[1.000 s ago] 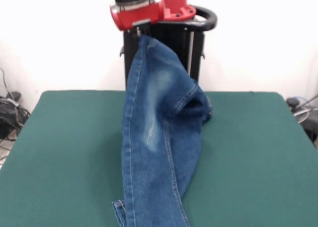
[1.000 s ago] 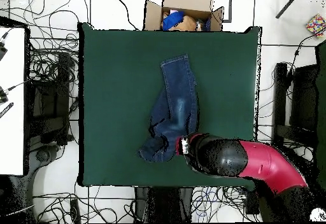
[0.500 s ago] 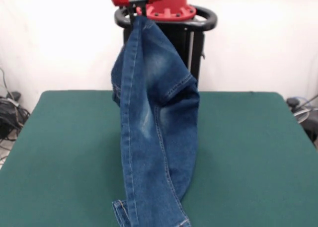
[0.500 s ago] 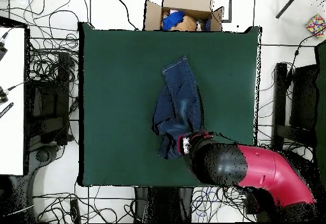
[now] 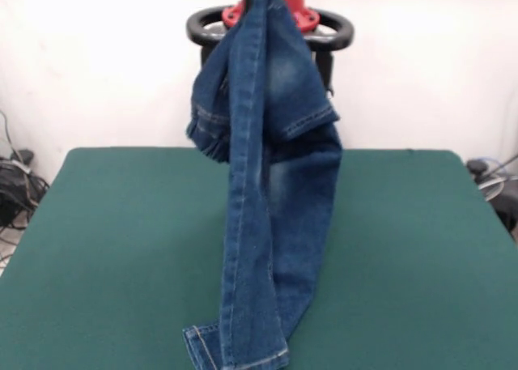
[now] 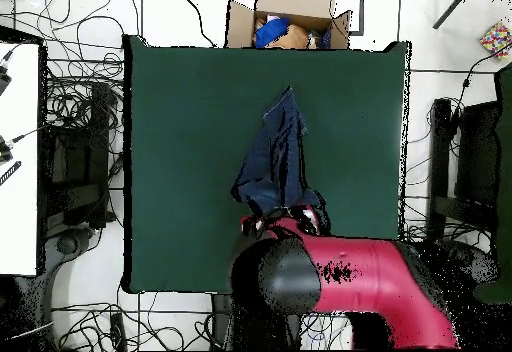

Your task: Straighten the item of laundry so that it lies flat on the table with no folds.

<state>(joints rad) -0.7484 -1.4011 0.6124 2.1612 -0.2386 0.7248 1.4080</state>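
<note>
Gripper is only partly in sight at the top edge in the front view and buried under the arm overhead, but it is clamped on the jeans. Jeans are hung from there, hems resting near the table's front edge; cardboard box and floor cables are seen around it.

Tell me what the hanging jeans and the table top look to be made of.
The jeans: denim, by the look. Medium-blue woven cloth with faded whitish patches, tan stitched seams and a hemmed leg end; matte, and limp enough to hang in folds.
The table top: seemingly a plain dark green cloth cover, matte and even, though the weave cannot be made out.
</note>
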